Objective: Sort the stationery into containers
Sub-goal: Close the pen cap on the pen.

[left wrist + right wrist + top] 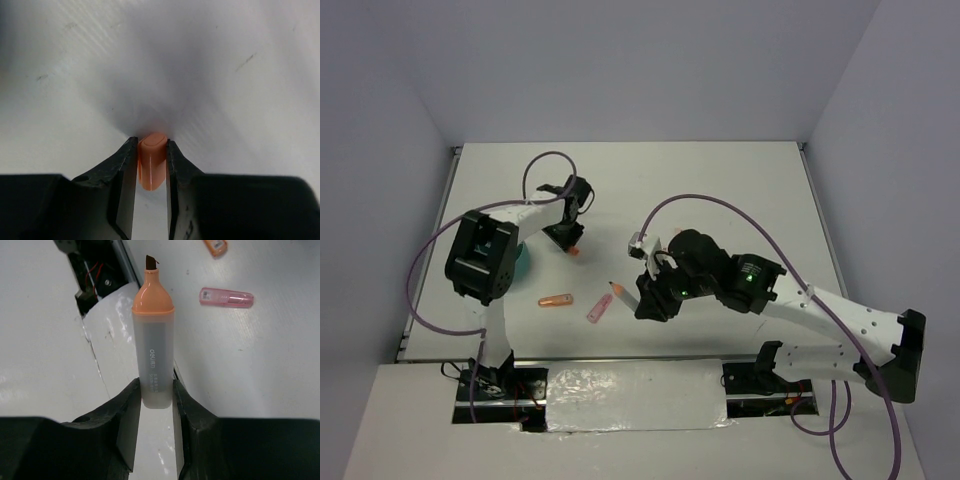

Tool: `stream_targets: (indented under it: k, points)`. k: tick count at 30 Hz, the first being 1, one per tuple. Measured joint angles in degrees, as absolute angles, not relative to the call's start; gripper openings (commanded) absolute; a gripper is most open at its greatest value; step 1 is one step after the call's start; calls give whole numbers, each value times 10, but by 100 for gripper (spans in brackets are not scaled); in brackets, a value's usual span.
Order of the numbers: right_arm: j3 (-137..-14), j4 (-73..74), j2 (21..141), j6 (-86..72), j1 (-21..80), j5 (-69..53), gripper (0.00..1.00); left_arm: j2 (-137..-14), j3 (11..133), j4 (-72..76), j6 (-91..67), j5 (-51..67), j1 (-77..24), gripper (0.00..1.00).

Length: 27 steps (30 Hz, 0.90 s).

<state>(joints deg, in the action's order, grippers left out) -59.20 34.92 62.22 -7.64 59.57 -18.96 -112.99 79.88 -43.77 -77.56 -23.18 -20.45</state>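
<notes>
My left gripper (152,146) is shut on a short orange cap (152,160), both fingers pressed against its sides just above the white table; in the top view that gripper (570,240) is at the table's left middle with the cap (577,253) at its tip. My right gripper (154,390) is shut on an uncapped orange highlighter (154,335), its dark tip pointing away; from above the highlighter (621,294) sticks out left of the gripper (642,303). A pink marker (599,308) and an orange marker (556,300) lie on the table. The teal bowl (524,263) is mostly hidden behind the left arm.
A shiny white strip (635,395) covers the near table edge between the arm bases. In the right wrist view, the pink marker (226,297) and the end of an orange marker (215,246) lie beyond the highlighter, and wiring (95,277) shows at the table edge.
</notes>
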Motion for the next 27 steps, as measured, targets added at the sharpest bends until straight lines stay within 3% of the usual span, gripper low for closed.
stream_targets:
  k: [4,8,14,27]
  points:
    - [-577,321,614,-130,585,-169,0,-1017,691,-334,-713,-166,-204,0]
    - [-587,318,627,-208,578,-150,0,-830,596,-173,-641,-79,-204,0]
    - [-673,350,709,-297,604,-67,0,-600,556,-14,-582,-31,-219,0]
    - [-896,453,872,-348,651,137,0,-546,629,-175,-510,-98,-276,0]
